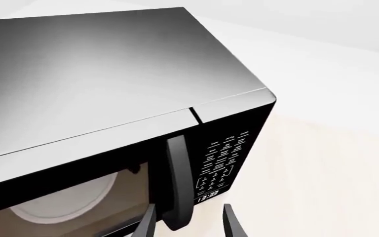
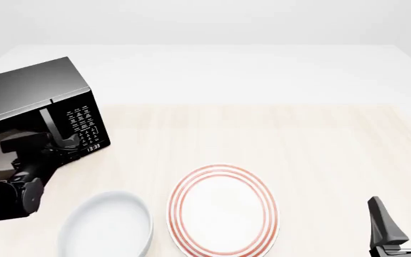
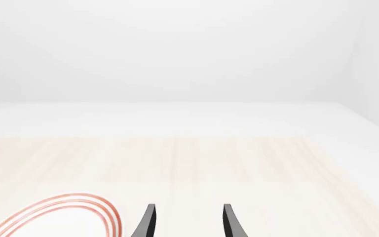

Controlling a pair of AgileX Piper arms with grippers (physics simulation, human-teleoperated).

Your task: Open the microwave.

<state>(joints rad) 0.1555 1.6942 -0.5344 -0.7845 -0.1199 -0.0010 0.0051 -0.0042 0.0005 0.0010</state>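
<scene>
Left wrist view: microwave [image 1: 110, 98], glossy black, looks heavy and rigid; I would take the vertical bar handle [image 1: 178, 182]. My left gripper [image 1: 188, 222] is spread, fingers straddling the handle's lower end.
Front view: microwave at the tabletop's [image 2: 298, 144] far left, door apparently closed; white bowl [image 2: 105, 227] and red-ringed plate [image 2: 222, 210] near me.
Right wrist view: right gripper [image 3: 188, 222] parted, holding nothing, over pale wood; white walls.

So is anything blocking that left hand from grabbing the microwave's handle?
Nothing visible does. The left hand is open with its fingers on either side of the handle of the microwave.
</scene>
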